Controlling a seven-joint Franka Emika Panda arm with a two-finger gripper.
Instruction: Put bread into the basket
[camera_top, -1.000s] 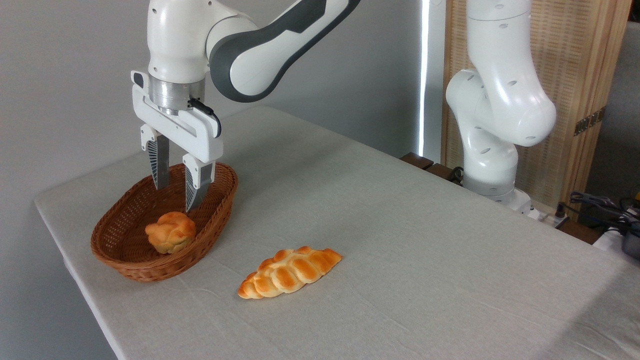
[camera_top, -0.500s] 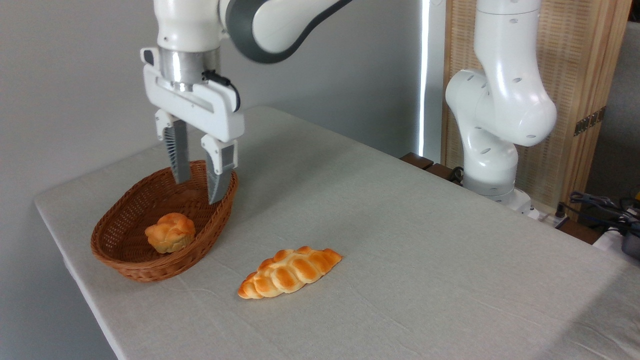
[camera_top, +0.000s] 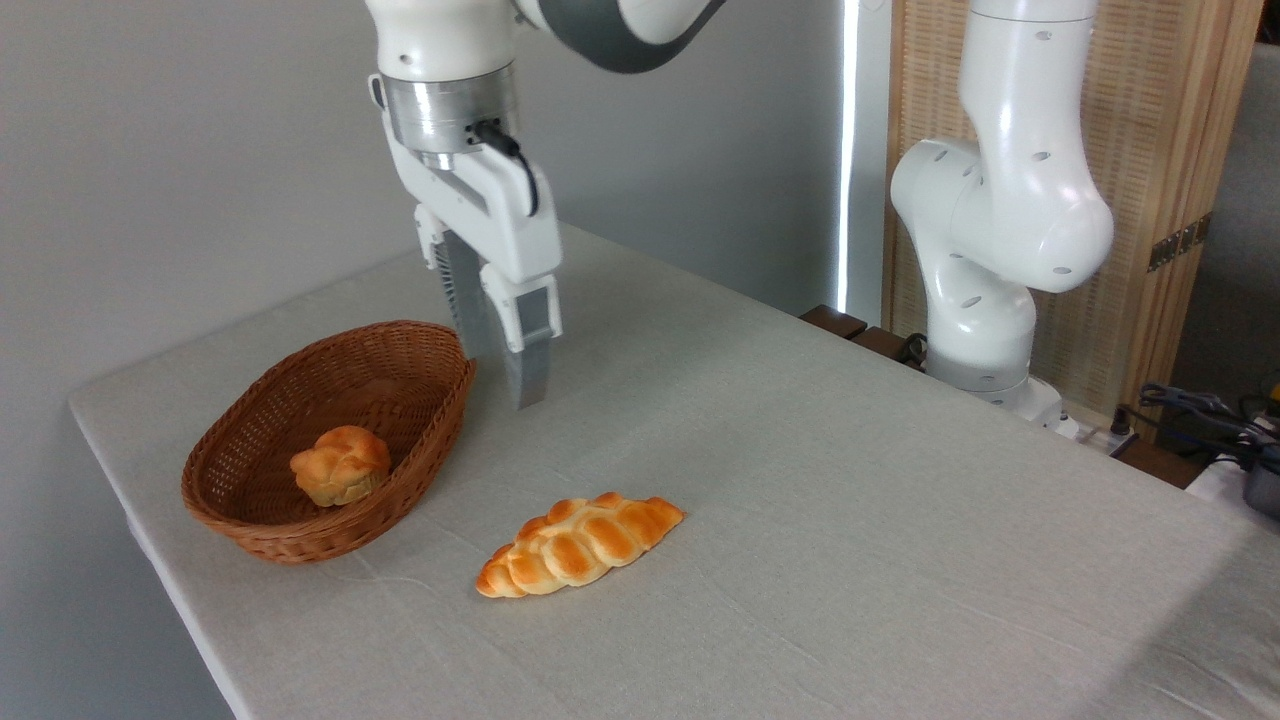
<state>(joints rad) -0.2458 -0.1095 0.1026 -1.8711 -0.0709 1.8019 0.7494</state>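
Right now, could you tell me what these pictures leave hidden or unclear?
- Gripper: turned nearly edge-on, one finger overlaps the other, so the jaw gap cannot be judged.
- Bun: its underside is hidden by the basket wall.
- Arm: upper links cut off by the top edge.
- Table: cut off by the bottom and right edges.

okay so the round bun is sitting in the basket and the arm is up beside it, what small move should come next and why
Probably just keep the end effector lifting clear toward a rest pose. The bread already lies inside the basket, and the end effector holds nothing and hangs above the table beside the rim. The braided loaf stays on the cloth.
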